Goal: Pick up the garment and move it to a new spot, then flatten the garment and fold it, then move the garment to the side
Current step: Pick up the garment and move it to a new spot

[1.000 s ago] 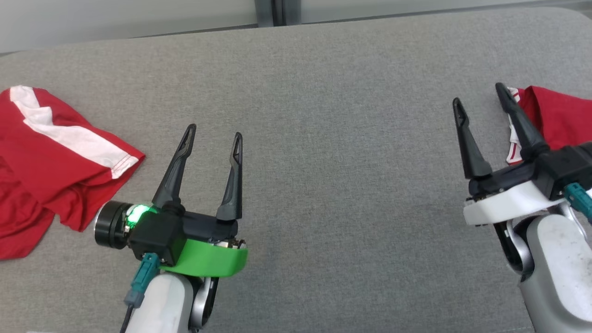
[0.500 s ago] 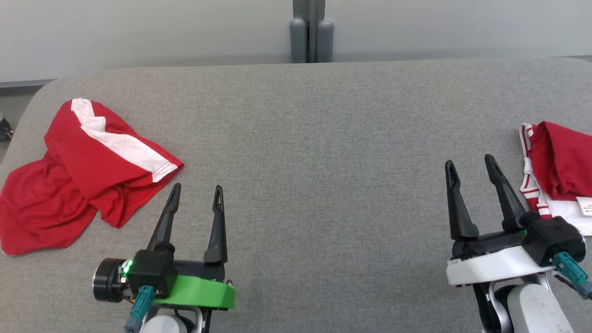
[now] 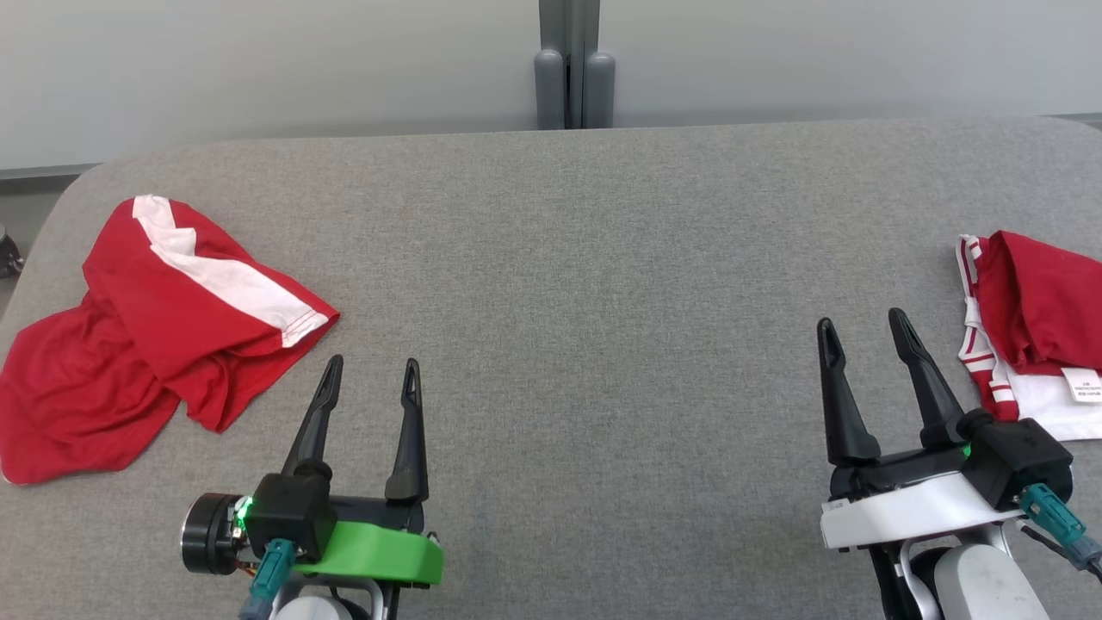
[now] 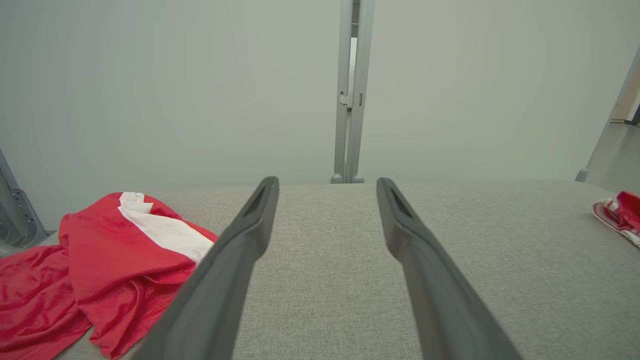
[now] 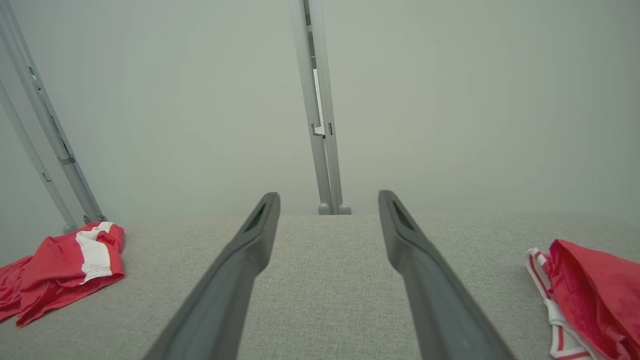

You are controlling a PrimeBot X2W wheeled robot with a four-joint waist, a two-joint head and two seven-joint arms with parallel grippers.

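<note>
- A crumpled red garment (image 3: 164,336) with a white band is noted heaped on the grey padded table (image 3: 603,284), well left of the grey post (image 3: 572,82).
- A second red-and-white garment (image 3: 1033,327) is noted well right of the post.
- Left gripper (image 3: 373,364) and right gripper (image 3: 862,320), either side of the post line: fingers spread apart, nothing held.
- The cloth is judged light, limp and likely to sag; a raised fold near the white-banded hem is best pinched.

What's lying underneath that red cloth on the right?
Beneath the red cloth, white fabric with red stripes pokes out onto the grey table. How far it runs underneath is covered.
</note>
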